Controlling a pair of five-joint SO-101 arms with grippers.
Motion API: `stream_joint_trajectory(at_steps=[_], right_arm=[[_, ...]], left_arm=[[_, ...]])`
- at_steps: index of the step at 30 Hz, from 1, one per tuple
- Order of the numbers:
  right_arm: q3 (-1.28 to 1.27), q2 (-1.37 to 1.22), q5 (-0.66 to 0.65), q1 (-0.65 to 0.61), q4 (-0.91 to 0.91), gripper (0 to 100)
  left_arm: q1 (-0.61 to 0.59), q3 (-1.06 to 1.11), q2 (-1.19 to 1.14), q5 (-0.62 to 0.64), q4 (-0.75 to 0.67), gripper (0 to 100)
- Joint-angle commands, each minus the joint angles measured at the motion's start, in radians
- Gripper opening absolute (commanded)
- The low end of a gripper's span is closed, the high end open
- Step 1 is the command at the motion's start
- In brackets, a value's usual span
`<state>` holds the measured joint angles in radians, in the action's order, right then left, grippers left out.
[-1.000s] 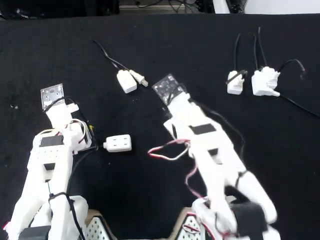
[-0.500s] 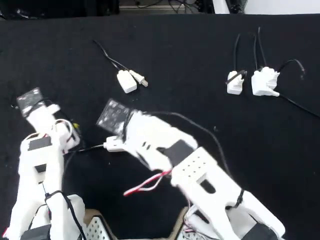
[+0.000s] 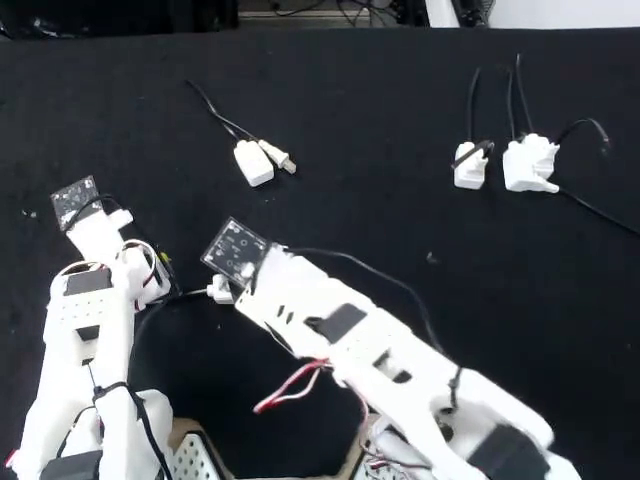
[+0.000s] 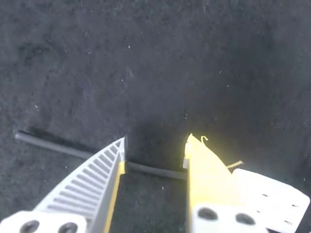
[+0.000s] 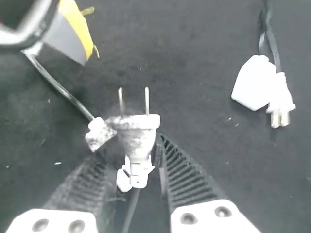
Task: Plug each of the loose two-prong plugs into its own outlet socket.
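— Pinching what, was the right tool [image 5: 133, 148]?
— It pinched the two-prong plug [image 5: 133, 127], prongs ahead, aimed for inserting. Meanwhile the left tool [image 4: 155, 141] stood spread astride the cable [image 4: 58, 145], outlet socket [image 4: 269, 199] beside it; steadying, I judged.

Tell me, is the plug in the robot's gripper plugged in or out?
Out. The right gripper holds the plug, and both prongs stick out bare over the table, in no socket.

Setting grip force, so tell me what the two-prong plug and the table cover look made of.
Two-prong plug: white moulded plastic body, matt and scuffed grey; prongs look bare metal, thin and pale. Table cover: probably black cloth or felt, fuzzy with lint specks.
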<state>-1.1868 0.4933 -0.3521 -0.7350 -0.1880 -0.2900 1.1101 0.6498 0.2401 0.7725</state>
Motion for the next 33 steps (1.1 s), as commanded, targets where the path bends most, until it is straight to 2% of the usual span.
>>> stream_joint_trajectory(at_steps=[1, 7, 14, 18, 25, 33], right_arm=[[0.12, -0.107, 0.011, 0.014, 0.029, 1.0], [0.214, -0.268, 0.011, 0.011, 0.029, 1.0], [0.22, -0.274, 0.015, 0.011, 0.026, 1.0], [0.222, -0.266, 0.075, 0.009, 0.025, 1.0], [0.159, -0.148, 0.08, -0.002, 0.028, 1.1], [0.142, -0.127, 0.074, -0.012, 0.028, 1.1]], left_arm=[[0.015, -0.067, 0.031, -0.014, 0.006, 21], [0.031, -0.022, 0.158, -0.014, 0.025, 21], [0.074, 0.13, 0.491, -0.041, 0.026, 21], [0.111, 0.196, 0.621, -0.063, 0.028, 21], [0.165, 0.222, 0.675, -0.064, 0.034, 21], [0.225, 0.222, 0.681, -0.107, 0.037, 21]])
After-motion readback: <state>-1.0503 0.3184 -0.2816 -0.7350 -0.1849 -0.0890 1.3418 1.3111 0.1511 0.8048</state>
